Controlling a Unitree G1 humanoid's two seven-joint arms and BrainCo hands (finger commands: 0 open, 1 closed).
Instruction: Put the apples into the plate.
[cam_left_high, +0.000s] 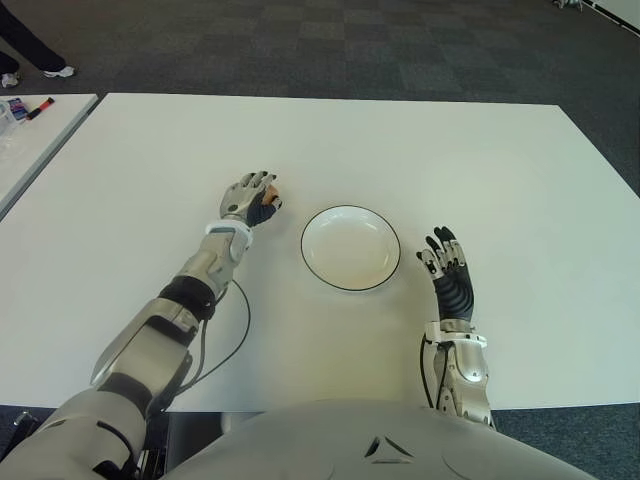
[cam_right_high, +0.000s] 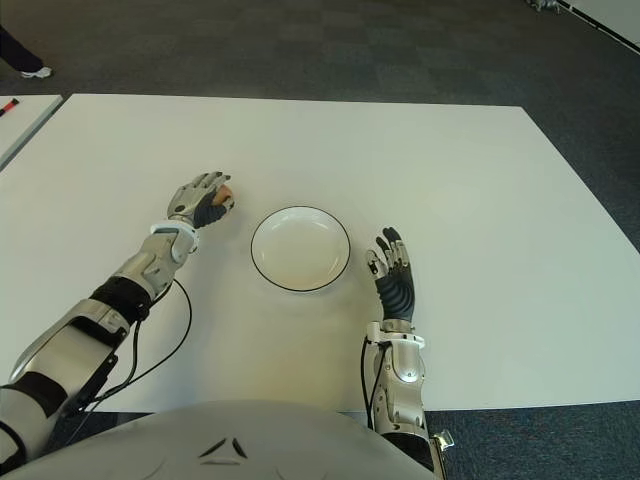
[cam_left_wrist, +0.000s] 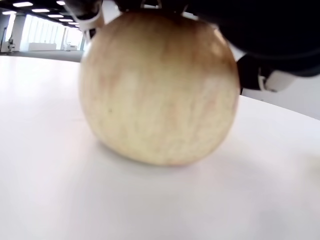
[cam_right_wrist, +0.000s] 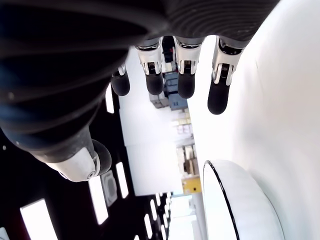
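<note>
One apple (cam_left_wrist: 157, 92) visible, pale yellow with a reddish blush, on the white table (cam_left_high: 450, 150) just left of the plate (cam_left_high: 350, 247) and slightly farther out. No second apple in any view, though the task speaks of apples. One plate, white with a dark rim, nothing in it.

Left hand (cam_left_high: 250, 198) cupped around the apple from the left, fingers (cam_left_high: 262, 179) curled round its far side. In the left wrist view the fruit sits on the tabletop with dark finger parts touching its top and side. Judged closed on the apple, not yet lifted.

Right hand (cam_left_high: 448, 270) just right of the plate on the near side, fingers (cam_right_wrist: 218, 95) extended and relaxed, holding nothing. Contact with the table not confirmed.

Step in hand, as judged: securing the grasp. Next move calls for a lift clear of the surface, a short carry rightward over the rim, then a release low inside the dish to limit rolling.

Beyond the far left corner: edge of a second table (cam_left_high: 40, 125) and a person's shoe (cam_left_high: 60, 71).
</note>
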